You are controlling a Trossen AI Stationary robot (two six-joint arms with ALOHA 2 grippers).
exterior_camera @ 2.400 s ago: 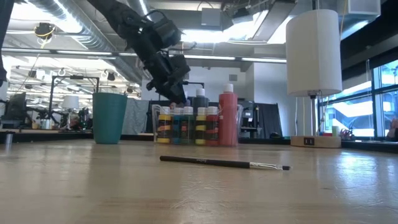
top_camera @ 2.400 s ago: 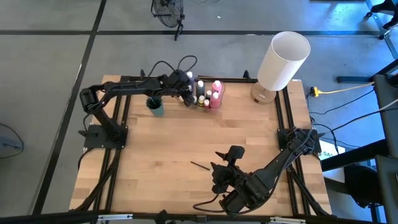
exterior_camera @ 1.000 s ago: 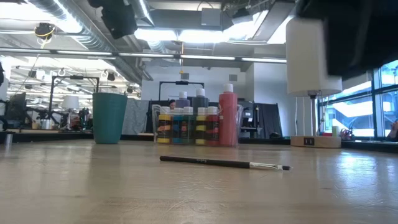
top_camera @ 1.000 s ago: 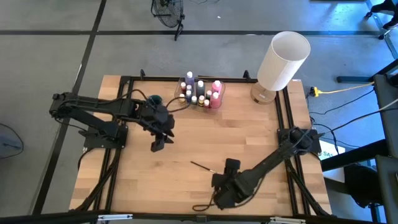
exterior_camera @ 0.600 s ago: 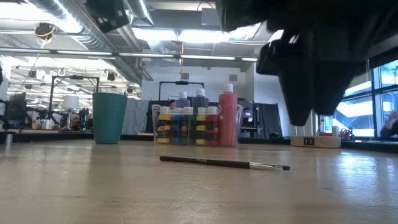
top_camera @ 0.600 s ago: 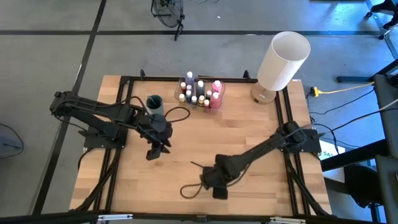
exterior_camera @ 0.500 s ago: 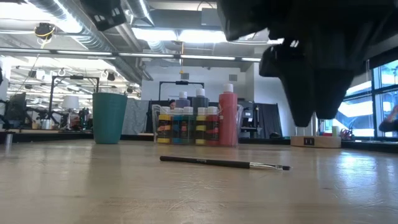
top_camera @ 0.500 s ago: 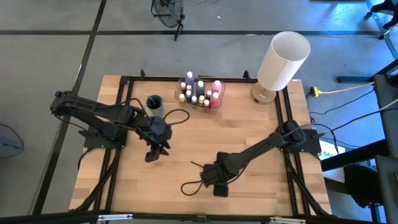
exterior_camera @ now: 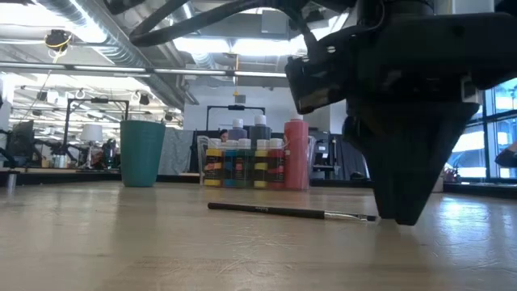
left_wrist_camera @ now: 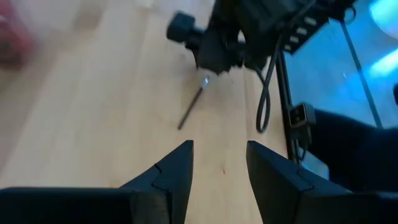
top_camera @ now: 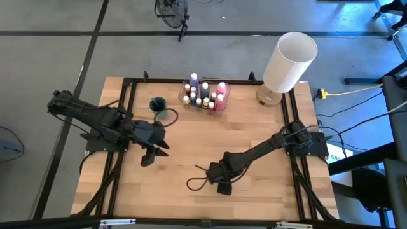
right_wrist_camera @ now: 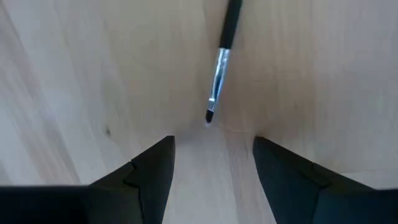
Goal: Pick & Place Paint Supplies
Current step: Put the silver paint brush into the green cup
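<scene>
A thin dark-handled paintbrush lies flat on the wooden table, in the near middle. Its bristle tip points at my right gripper, which is open and low over the table. The fingers stand just short of that tip, one to each side of its line, touching nothing. My left gripper is open and hovers over the left half of the table; its wrist view looks at the brush. Several small paint bottles with pale caps stand in a clear container at the far edge.
A teal cup stands left of the bottles. A large white cylinder rises at the far right corner. A loop of dark cable lies by the right gripper. Bare wood stretches between the brush and the bottles.
My right gripper has turned and come down almost in place until its fingertips sit low by the bristle end. My left gripper has drawn back toward the table's left and near side. The brush has stayed where it lay.
</scene>
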